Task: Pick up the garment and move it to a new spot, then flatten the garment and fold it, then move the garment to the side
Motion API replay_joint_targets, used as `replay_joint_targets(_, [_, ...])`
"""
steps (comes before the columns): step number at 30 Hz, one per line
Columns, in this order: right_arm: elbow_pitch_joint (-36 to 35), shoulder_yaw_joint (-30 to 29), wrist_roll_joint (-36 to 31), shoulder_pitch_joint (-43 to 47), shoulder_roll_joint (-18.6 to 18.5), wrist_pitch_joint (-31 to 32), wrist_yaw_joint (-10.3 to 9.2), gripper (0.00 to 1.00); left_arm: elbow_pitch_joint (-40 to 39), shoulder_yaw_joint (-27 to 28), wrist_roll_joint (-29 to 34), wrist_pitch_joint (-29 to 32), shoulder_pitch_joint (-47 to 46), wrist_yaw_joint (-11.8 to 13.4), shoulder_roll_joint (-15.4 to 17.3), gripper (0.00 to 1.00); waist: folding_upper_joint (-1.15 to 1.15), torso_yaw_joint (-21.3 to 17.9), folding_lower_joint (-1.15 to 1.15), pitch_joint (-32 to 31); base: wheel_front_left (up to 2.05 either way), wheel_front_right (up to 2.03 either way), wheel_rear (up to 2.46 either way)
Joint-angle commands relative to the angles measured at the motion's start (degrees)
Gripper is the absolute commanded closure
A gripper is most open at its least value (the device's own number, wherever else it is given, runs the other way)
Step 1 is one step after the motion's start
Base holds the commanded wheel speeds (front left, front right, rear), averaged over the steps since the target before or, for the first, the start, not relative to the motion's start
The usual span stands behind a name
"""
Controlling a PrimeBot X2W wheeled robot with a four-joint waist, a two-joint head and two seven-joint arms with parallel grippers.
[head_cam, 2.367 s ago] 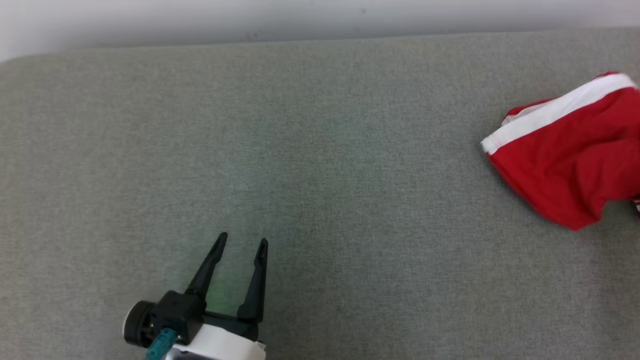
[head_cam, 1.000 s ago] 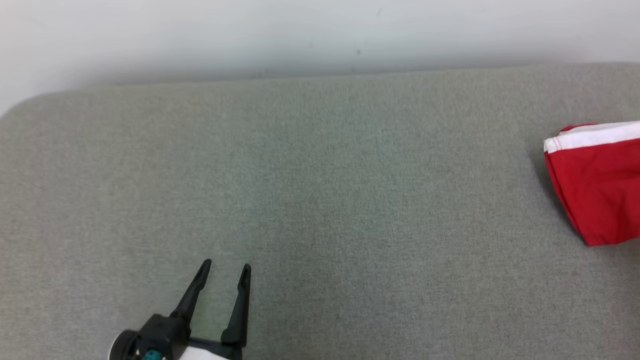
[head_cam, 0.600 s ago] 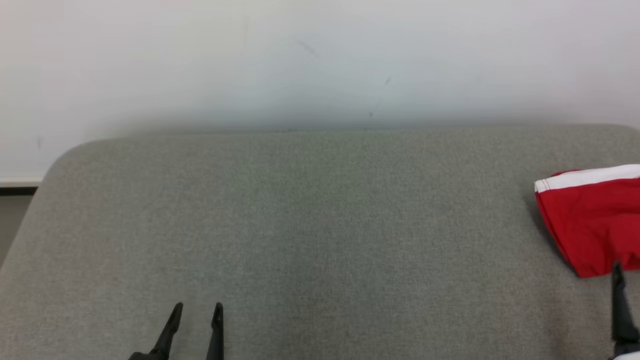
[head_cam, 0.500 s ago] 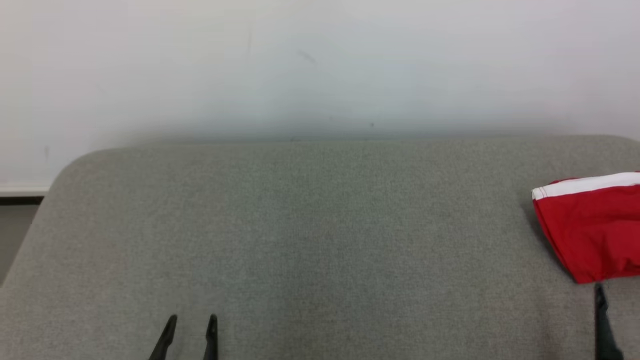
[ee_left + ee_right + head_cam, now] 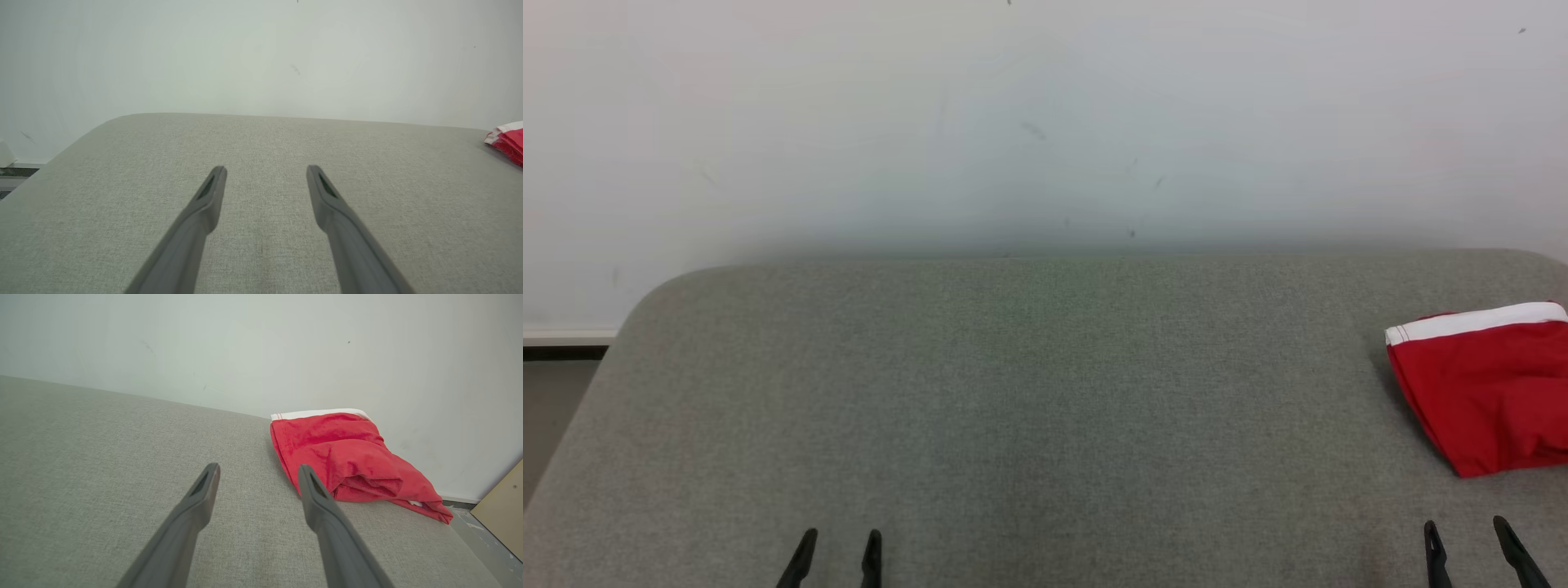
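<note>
The garment (image 5: 1486,392) is red cloth with a white band, lying folded in a rumpled bundle at the right end of the grey padded table (image 5: 1029,392). The right wrist view has the garment (image 5: 347,457) just ahead and right of my fingers, and a corner of the garment (image 5: 506,141) appears at the far right of the left wrist view. My right gripper (image 5: 1466,535) is open at the lower right, short of the garment and not touching it. At the lower left my left gripper (image 5: 837,543) stands open, holding nothing.
A pale wall (image 5: 1045,122) runs close behind the table. The table's left end is rounded, with floor (image 5: 547,408) beyond it. A tan board (image 5: 500,506) leans past the table's right end.
The head camera has tilted up, so wall now takes up the top half. My right gripper has come into view at the lower right, both fingertips now showing below the garment.
</note>
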Motion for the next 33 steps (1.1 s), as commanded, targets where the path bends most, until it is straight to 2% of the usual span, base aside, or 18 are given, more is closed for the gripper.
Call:
replay_joint_targets(1, [0.14, 0.16, 0.14, -0.3, 0.18, -0.14, -0.12, 0.0, -0.17, -0.12, -0.85, 0.02, 0.18, -0.85, 0.17, 0.0, 0.0, -0.19, 0.01, -0.06, 0.0, 0.0, 0.0])
replay_joint_targets(4, [-0.07, 0.15, 0.44, -0.46, 0.38, -0.14, -0.12, 0.0, -0.32, -0.44, -1.38, 0.02, -0.31, -1.61, 0.17, 0.0, 0.0, -0.62, 0.01, -0.21, 0.0, 0.0, 0.0])
replay_joint_targets(33, [-0.2, 0.08, 1.36, 0.63, 0.57, -0.14, -0.12, 0.0, 0.71, -0.81, -1.06, 0.02, 0.64, -1.59, 0.17, 0.0, 0.0, -3.73, 0.01, -1.17, 0.0, 0.0, 0.0])
